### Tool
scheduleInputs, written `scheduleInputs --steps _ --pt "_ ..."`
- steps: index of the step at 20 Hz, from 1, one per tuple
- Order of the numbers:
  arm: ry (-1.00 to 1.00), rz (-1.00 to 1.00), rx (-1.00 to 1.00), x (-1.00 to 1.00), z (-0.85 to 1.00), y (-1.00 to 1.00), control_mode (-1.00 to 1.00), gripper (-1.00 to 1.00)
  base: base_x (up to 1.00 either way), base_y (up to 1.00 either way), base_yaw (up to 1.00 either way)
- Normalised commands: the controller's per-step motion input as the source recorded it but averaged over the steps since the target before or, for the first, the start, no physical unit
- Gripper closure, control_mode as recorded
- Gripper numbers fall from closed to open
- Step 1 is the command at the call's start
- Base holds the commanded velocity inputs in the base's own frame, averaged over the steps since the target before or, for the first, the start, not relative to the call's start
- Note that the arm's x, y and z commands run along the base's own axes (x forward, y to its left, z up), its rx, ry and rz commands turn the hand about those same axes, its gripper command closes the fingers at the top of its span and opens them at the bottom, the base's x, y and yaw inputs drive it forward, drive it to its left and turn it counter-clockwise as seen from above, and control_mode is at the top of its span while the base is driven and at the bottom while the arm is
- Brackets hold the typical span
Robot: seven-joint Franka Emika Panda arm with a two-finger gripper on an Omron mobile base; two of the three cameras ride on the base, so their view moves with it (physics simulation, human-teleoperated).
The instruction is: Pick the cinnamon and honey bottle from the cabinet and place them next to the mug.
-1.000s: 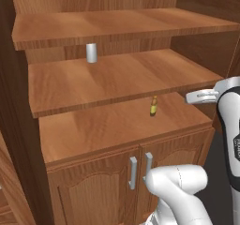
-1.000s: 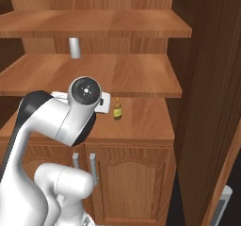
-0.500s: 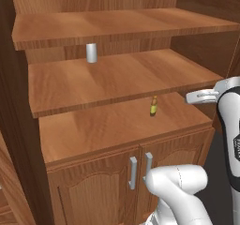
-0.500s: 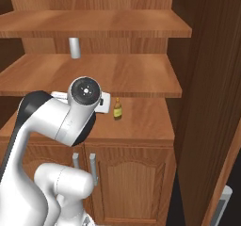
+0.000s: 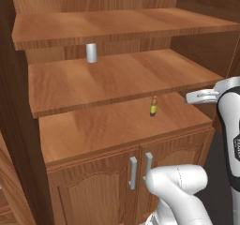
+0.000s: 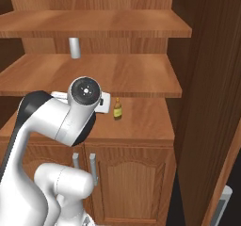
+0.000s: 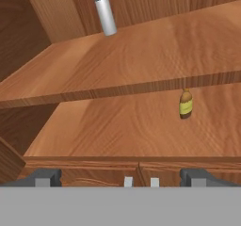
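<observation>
**Spotter:** Two fingers point(image 7: 44, 177) spread wide with nothing between them: your gripper point(image 7: 121, 179) is open and empty, facing the cabinet point(image 5: 93, 130) from outside its front edge.

**Operator:** What's ahead, from my left finger across?

**Spotter:** Far beyond the left finger, on the shelf point(image 7: 141, 55) above, stands a plain grey cylinder point(image 7: 104, 13). It's smooth, matte and straight-sided, and it's not yours. Just ahead of the gap between the fingers are the two silver bar handles point(image 7: 128, 181) of the lower doors. Ahead of the right finger, further in on the lower ledge, stands the honey bottle point(image 7: 186, 104), upright and alone, tucked just under that shelf's front edge.

**Operator:** How should I go in?

**Spotter:** I'd say you need to shift toward the right finger's side until the bottle sits midway between both tips, then go in low and level. The shelf edge hangs close over its cap, so coming from above looks risky. Close on the belly, across the yellow label, not on the neck.

**Operator:** How will it handle?

**Spotter:** It's slim, rounded amber with a narrow neck, probably slick and light, so a nudge from one finger could tip it on that polished wood grain. Square up first, then squeeze gently.
</observation>
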Motion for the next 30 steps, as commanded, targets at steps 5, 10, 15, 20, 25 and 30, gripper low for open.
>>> scheduleInputs --steps 5,10,15,20,25,30 --pt "0.02 0.0 0.04 0.06 -0.11 -0.03 -1.0 -1.0 0.0 0.0 0.0" --pt "0.03 0.0 0.14 0.0 -0.37 -0.13 -1.0 -1.0 0.0 0.0 0.0" --pt "0.04 0.0 0.1 0.0 -0.37 -0.04 -1.0 -1.0 0.0 0.0 0.0" --pt "0.01 0.0 0.02 0.15 -0.46 0.0 -1.0 -1.0 0.0 0.0 0.0" --pt "-0.04 0.0 0.0 0.39 -0.46 0.0 -1.0 -1.0 0.0 0.0 0.0" --pt "-0.12 -0.05 0.0 0.41 -0.3 0.0 -1.0 -1.0 0.0 0.0 0.0"
